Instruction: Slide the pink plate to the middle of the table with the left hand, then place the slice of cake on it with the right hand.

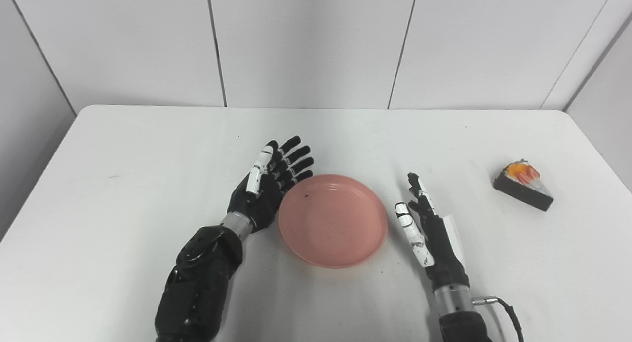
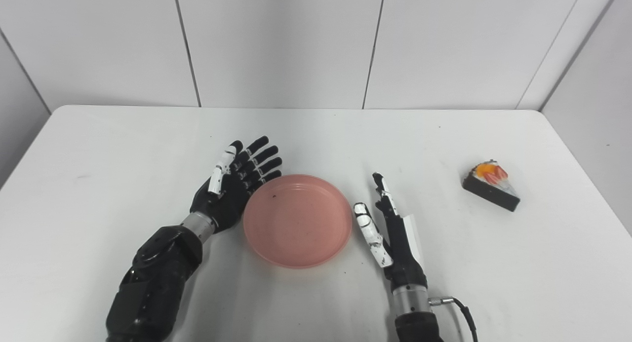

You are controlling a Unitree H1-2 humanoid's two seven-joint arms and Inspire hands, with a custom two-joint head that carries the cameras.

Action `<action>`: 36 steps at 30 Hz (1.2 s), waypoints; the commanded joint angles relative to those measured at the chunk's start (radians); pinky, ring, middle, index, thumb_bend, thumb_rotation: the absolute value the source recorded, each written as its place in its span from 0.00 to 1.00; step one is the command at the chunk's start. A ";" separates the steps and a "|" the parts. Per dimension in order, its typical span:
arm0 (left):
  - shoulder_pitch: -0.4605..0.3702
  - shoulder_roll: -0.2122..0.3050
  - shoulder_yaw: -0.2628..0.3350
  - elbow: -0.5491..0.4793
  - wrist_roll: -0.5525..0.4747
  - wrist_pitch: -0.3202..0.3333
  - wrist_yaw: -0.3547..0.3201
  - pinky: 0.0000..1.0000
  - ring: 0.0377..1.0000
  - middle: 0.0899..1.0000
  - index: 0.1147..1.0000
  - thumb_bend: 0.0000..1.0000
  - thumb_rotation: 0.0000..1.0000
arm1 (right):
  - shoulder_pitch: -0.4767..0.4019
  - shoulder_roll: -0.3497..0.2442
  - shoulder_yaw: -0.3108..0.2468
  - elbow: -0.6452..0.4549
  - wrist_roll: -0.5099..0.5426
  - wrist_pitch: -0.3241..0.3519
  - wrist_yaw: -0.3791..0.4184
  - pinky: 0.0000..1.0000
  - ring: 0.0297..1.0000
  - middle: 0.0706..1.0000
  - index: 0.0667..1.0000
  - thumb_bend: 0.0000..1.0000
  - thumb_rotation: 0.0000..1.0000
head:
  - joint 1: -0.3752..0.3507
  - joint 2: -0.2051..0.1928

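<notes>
I am looking at the pink plate (image 1: pixel 333 219) sitting roughly in the middle of the white table (image 1: pixel 123 184), so I am judging the sliding step as done or nearly done. My left hand (image 1: pixel 269 184) is resting just beside the plate's left rim, fingers spread and straight, gripping nothing; whether it is touching the rim I cannot tell. My right hand (image 1: pixel 425 223) is waiting just to the right of the plate, fingers straight and loosely apart, empty too. The slice of cake (image 1: pixel 523 185) is lying well apart from it near the right edge of the table, so picking it up and placing it is all still ahead of me. The plate is reading as smooth, round and shallow with a raised lip. The cake is a dark wedge with pale cream and orange-red fruit on top.
</notes>
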 commanded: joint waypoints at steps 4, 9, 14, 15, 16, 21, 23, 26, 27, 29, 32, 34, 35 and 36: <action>0.040 0.011 0.008 0.037 0.018 0.039 0.006 0.90 0.89 0.89 0.87 0.38 1.00 | -0.004 0.006 -0.005 -0.030 -0.023 -0.009 -0.036 0.91 0.95 0.96 0.95 0.30 1.00 | -0.019 -0.001; 0.043 0.016 0.013 0.038 0.020 0.024 -0.010 0.89 0.88 0.88 0.86 0.39 1.00 | -0.013 -0.005 0.001 -0.100 -0.139 0.017 -0.060 0.88 0.93 0.94 0.94 0.38 1.00 | -0.071 -0.005; 0.043 0.018 0.031 0.028 0.010 0.046 -0.008 0.88 0.88 0.87 0.85 0.39 1.00 | -0.035 -0.014 -0.008 -0.178 -0.229 0.074 -0.049 0.83 0.89 0.91 0.93 0.50 1.00 | -0.119 -0.013; 0.044 0.019 0.034 0.027 0.009 0.048 -0.009 0.88 0.88 0.87 0.85 0.39 1.00 | -0.039 -0.014 -0.009 -0.187 -0.238 0.081 -0.049 0.81 0.88 0.90 0.92 0.53 0.99 | -0.119 -0.013; 0.044 0.021 0.035 0.026 0.009 0.049 -0.011 0.88 0.88 0.87 0.85 0.39 1.00 | -0.041 -0.014 -0.009 -0.191 -0.243 0.085 -0.049 0.81 0.88 0.90 0.92 0.54 0.99 | -0.126 -0.015; 0.053 0.040 0.038 0.032 0.008 0.032 -0.042 0.89 0.88 0.87 0.86 0.40 1.00 | -0.075 -0.025 -0.031 -0.229 -0.283 0.100 -0.058 0.76 0.84 0.87 0.89 0.59 0.96 | -0.192 -0.034; 0.054 0.045 0.039 0.035 0.007 0.029 -0.054 0.90 0.89 0.88 0.87 0.40 1.00 | -0.088 -0.033 -0.041 -0.242 -0.295 0.103 -0.059 0.75 0.83 0.86 0.89 0.60 0.96 | -0.231 -0.042; 0.056 0.054 0.044 0.041 0.007 0.024 -0.070 0.90 0.89 0.89 0.87 0.40 1.00 | -0.110 -0.044 -0.057 -0.260 -0.300 0.108 -0.059 0.75 0.82 0.86 0.89 0.63 0.95 | -0.252 -0.047; 0.057 0.057 0.045 0.043 0.008 0.021 -0.077 0.90 0.89 0.89 0.87 0.40 1.00 | -0.118 -0.047 -0.066 -0.266 -0.298 0.110 -0.060 0.76 0.82 0.86 0.89 0.63 0.94 | -0.269 -0.052; 0.057 0.062 0.049 0.052 0.005 0.017 -0.090 0.90 0.90 0.89 0.88 0.40 1.00 | -0.133 -0.055 -0.080 -0.276 -0.300 0.114 -0.062 0.76 0.82 0.85 0.88 0.66 0.93 | -0.287 -0.057; 0.056 0.064 0.054 0.059 0.006 0.015 -0.100 0.90 0.90 0.89 0.88 0.40 1.00 | -0.140 -0.055 -0.087 -0.278 -0.306 0.113 -0.061 0.76 0.82 0.85 0.88 0.66 0.92 | -0.296 -0.061; 0.053 0.069 0.058 0.076 0.002 0.004 -0.116 0.91 0.90 0.89 0.88 0.40 1.00 | -0.154 -0.069 -0.099 -0.282 -0.317 0.117 -0.061 0.76 0.82 0.85 0.88 0.67 0.91 | -0.344 -0.080; 0.051 0.076 0.061 0.094 -0.003 -0.007 -0.129 0.91 0.90 0.89 0.88 0.40 1.00 | -0.169 -0.083 -0.112 -0.284 -0.333 0.125 -0.065 0.76 0.81 0.85 0.88 0.68 0.91 | -0.355 -0.085; 0.049 0.080 0.063 0.107 -0.007 -0.015 -0.139 0.91 0.90 0.89 0.88 0.40 1.00 | -0.179 -0.092 -0.121 -0.286 -0.345 0.130 -0.068 0.75 0.80 0.84 0.88 0.69 0.90 | -0.355 -0.085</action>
